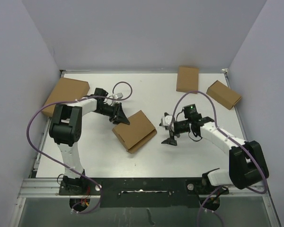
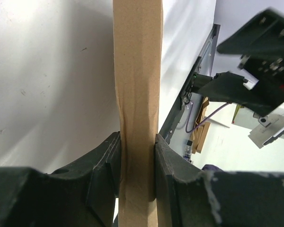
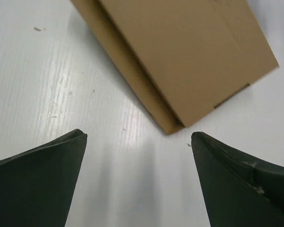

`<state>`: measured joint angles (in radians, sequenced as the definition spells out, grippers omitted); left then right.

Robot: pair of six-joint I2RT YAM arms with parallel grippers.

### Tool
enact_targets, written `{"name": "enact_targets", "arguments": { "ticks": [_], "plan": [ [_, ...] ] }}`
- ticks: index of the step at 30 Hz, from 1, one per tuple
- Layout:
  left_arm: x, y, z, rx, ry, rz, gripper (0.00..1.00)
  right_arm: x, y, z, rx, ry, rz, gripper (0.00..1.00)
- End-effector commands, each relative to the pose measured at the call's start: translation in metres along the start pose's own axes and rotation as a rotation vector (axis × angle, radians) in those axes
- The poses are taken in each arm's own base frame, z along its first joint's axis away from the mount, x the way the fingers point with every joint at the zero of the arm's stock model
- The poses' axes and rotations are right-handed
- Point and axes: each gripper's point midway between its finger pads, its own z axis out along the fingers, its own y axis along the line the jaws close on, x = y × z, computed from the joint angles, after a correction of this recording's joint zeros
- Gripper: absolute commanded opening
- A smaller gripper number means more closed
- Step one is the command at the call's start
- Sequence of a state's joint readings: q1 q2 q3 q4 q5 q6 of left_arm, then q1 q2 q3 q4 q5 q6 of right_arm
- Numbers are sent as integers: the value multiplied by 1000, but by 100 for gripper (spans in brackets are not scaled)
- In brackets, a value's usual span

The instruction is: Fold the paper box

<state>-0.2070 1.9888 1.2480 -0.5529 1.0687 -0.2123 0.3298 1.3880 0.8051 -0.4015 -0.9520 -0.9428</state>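
Clamped on the 10 o'clock edge of the paper box (image 1: pixel 135 130) with the left gripper (image 1: pixel 122 118), fingers pressing both faces of the cardboard. Lying at mid-table (image 1: pixel 94 151). At its 3 o'clock, right gripper (image 3: pixel 138 136) spread wide, touching nothing. Toward 1 o'clock, two smaller boxes (image 1: pixel 187 79); at 10 o'clock, a larger box (image 1: pixel 66 94)

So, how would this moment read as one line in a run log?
left gripper: shut on brown cardboard mailer box | right gripper: open, not touching box
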Motion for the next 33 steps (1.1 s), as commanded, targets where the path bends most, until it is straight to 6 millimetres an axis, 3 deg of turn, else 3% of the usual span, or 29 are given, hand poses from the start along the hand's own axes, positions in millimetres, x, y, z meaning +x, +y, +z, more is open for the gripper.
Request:
{"name": "enact_targets", "arguments": {
  "ticks": [1, 4, 7, 13, 18, 29, 33],
  "plan": [
    [-4, 12, 2, -45, 20, 19, 17, -7, 0, 24, 15, -31, -533, 98],
    [-3, 13, 2, -44, 31, 20, 17, 7, -9, 48, 67, 65, -679, 98],
    [-3, 14, 3, -40, 42, 19, 17, 8, -18, 66, 128, 116, -784, 98],
    [-5, 17, 6, -30, 54, 14, 17, 12, -33, 78, 200, 165, -839, 98],
    [-6, 18, 9, -24, 66, 11, 17, 15, -26, 88, 164, 158, -841, 99],
    [-14, 12, 8, -33, 52, 13, 30, 29, -5, 97, -14, 174, -791, 67],
    [-18, 10, 5, -51, 41, 16, 38, 31, -4, 97, -35, 185, -771, 60]
  ]
}}
